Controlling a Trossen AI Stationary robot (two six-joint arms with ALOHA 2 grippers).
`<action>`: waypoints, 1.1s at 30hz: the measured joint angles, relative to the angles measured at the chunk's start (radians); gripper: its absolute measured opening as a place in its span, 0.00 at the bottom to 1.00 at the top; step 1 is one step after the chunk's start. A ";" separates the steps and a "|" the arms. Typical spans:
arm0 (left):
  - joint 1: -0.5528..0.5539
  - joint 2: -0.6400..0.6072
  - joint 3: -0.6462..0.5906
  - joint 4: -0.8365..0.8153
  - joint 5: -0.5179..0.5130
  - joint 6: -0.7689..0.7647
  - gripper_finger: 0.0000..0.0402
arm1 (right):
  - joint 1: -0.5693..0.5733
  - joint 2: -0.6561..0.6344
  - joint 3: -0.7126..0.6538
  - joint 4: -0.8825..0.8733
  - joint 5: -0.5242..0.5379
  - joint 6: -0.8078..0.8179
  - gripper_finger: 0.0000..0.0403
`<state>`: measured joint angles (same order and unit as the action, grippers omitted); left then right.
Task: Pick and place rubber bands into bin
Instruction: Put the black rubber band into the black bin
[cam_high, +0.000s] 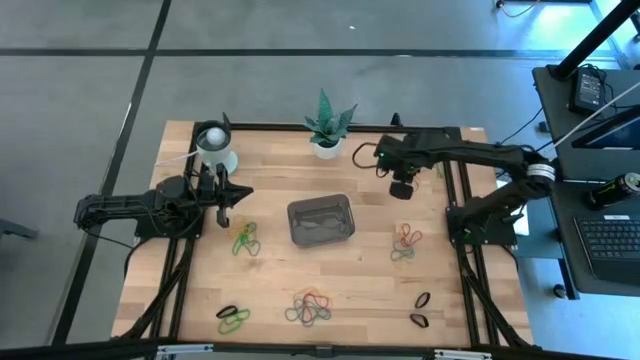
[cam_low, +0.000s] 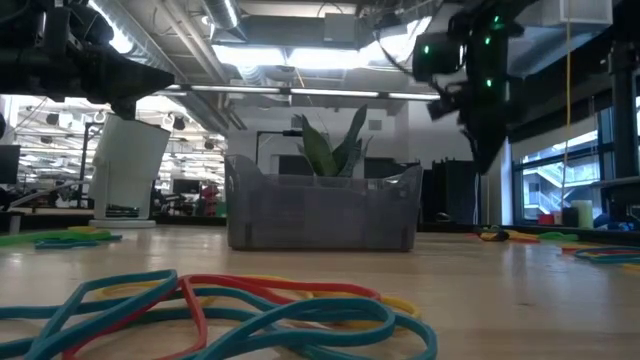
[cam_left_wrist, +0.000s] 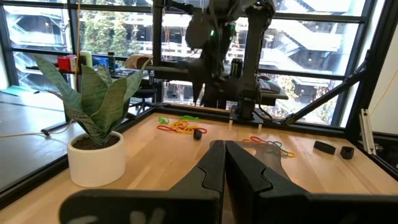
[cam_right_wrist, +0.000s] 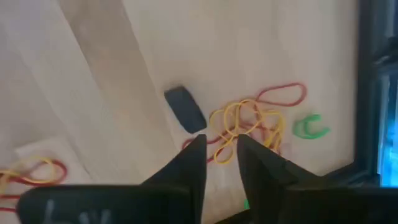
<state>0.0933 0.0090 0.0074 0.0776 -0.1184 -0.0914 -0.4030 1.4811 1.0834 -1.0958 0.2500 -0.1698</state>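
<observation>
Wooden bench (cam_high: 280, 290) planks carry everything you are working with. Starting at your left, the left gripper (cam_high: 226, 206) is held raised beside the white cup (cam_high: 213, 143), and in its wrist view its fingers (cam_left_wrist: 208, 167) are pressed together with nothing between them. Just beside that gripper lies a green and yellow cluster of rubber bands (cam_high: 245, 240), and nearer the front edge you have more green and black ones (cam_high: 232, 318). Moving on, the bin (cam_high: 321, 219) stands at the middle of the bench, in front of the potted plant (cam_high: 327, 124); a few thin loops seem to lie inside it, though you cannot tell clearly. Ahead of it sits a mixed red and grey pile (cam_high: 310, 307). Further right, the right gripper (cam_high: 401, 190) hangs above the bench behind another red and green cluster (cam_high: 405, 242); its fingers (cam_right_wrist: 193, 162) are slightly spread and hold nothing, poised over yellow and red bands (cam_right_wrist: 245, 121) and a small dark block (cam_right_wrist: 185, 109).
</observation>
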 joint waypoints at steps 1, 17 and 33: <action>0.000 0.000 0.000 0.000 0.000 0.000 0.02 | 0.000 0.012 -0.012 0.002 0.000 -0.024 0.28; 0.000 0.000 0.000 0.000 0.000 0.000 0.02 | 0.000 0.071 -0.232 0.287 0.001 -0.325 0.47; 0.000 0.000 0.000 0.000 0.000 0.000 0.02 | -0.088 0.110 -0.336 0.467 -0.107 -0.392 0.43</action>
<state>0.0933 0.0090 0.0074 0.0776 -0.1184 -0.0914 -0.4912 1.5907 0.7471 -0.6291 0.1434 -0.5617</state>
